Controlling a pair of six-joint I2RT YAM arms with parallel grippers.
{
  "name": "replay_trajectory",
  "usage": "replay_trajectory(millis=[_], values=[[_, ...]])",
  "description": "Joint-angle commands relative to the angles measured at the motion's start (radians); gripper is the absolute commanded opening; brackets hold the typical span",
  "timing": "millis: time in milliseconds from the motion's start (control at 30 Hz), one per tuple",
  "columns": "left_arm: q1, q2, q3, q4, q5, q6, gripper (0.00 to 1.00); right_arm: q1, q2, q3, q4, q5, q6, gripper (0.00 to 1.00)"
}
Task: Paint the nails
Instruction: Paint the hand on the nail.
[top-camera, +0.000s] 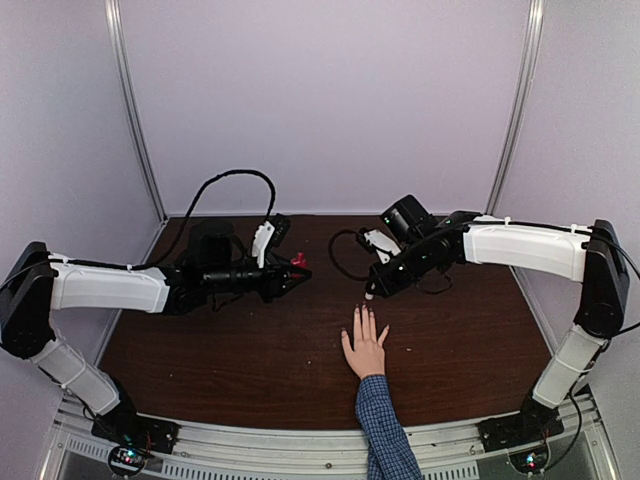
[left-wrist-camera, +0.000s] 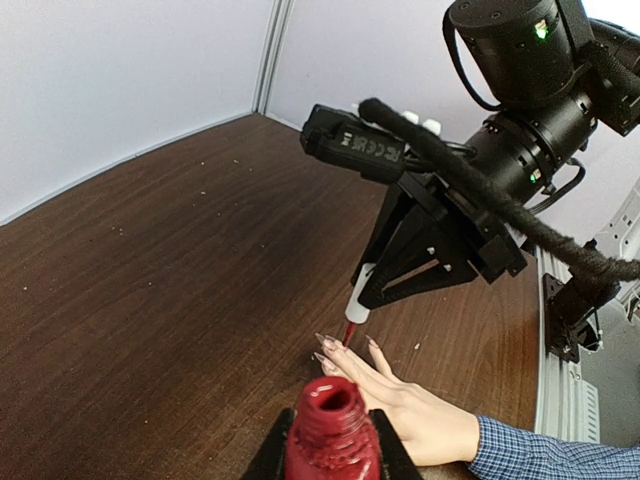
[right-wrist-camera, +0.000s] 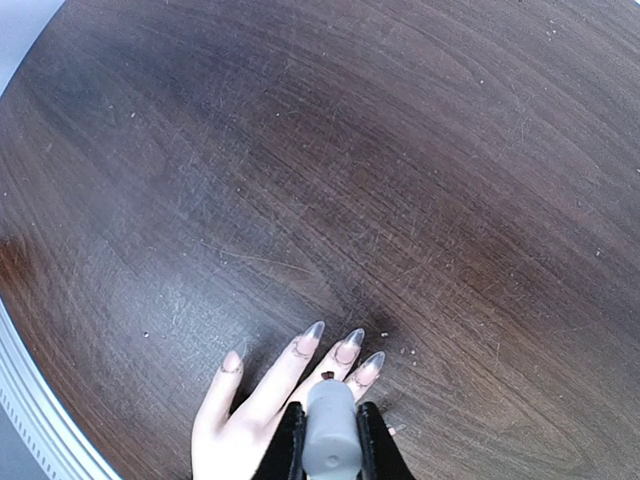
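A light-skinned hand (top-camera: 366, 350) in a blue checked sleeve (top-camera: 385, 440) lies flat on the table, fingers pointing away. Its long nails (right-wrist-camera: 352, 340) look pale and translucent, seen also in the left wrist view as nails (left-wrist-camera: 328, 343). My right gripper (right-wrist-camera: 331, 410) is shut on the white brush cap (right-wrist-camera: 330, 440). The red brush tip (left-wrist-camera: 348, 333) hovers just over the middle fingers. In the top view the right gripper (top-camera: 375, 285) sits just beyond the fingertips. My left gripper (left-wrist-camera: 331, 420) is shut on the open red polish bottle (left-wrist-camera: 330, 430), held left of the hand as the bottle (top-camera: 298, 260).
The dark wooden table (top-camera: 220, 350) has white walls on three sides and a metal rail (top-camera: 300, 440) along its near edge. Black cables (top-camera: 235, 185) loop above the left arm. A cable (top-camera: 345, 255) lies beside the right wrist.
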Motion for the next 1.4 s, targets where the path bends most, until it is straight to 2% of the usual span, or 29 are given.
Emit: replay_trajectory(millis=[0,1367], values=[[0.008,0.011,0.015,0.072,0.013,-0.009,0.00,-0.009,-0.003,0.021,-0.008,0.040,0.002,0.00],[0.009,0.025,0.009,0.089,0.022,-0.009,0.00,-0.023,0.039,0.019,0.038,-0.002,0.015,0.00]])
